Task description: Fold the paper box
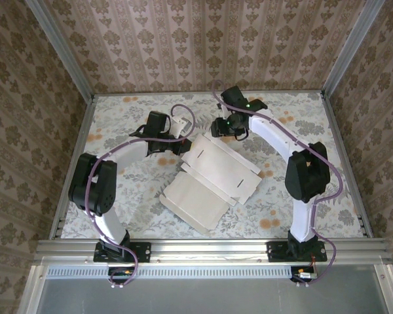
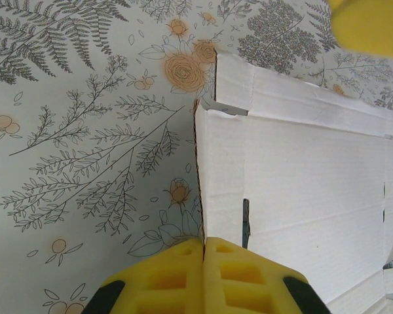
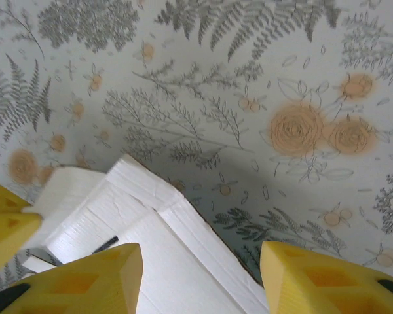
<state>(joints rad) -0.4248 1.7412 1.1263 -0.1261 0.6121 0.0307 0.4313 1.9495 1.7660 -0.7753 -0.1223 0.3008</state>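
Note:
The paper box (image 1: 213,173) lies opened out, white side up, as a flat tabbed sheet in the middle of the table. My left gripper (image 1: 185,139) is at the sheet's far left edge. In the left wrist view its yellow pads (image 2: 236,275) are pressed together with that card edge (image 2: 199,196) pinched between them. My right gripper (image 1: 228,133) hovers over the sheet's far corner. Its fingers (image 3: 111,275) stand apart, astride the folded border of the box (image 3: 183,242), holding nothing.
A floral cloth (image 1: 118,124) covers the table. Wallpapered walls (image 1: 203,39) close in the back and both sides, and a metal rail (image 1: 209,248) runs along the near edge. Bare cloth lies left and right of the sheet.

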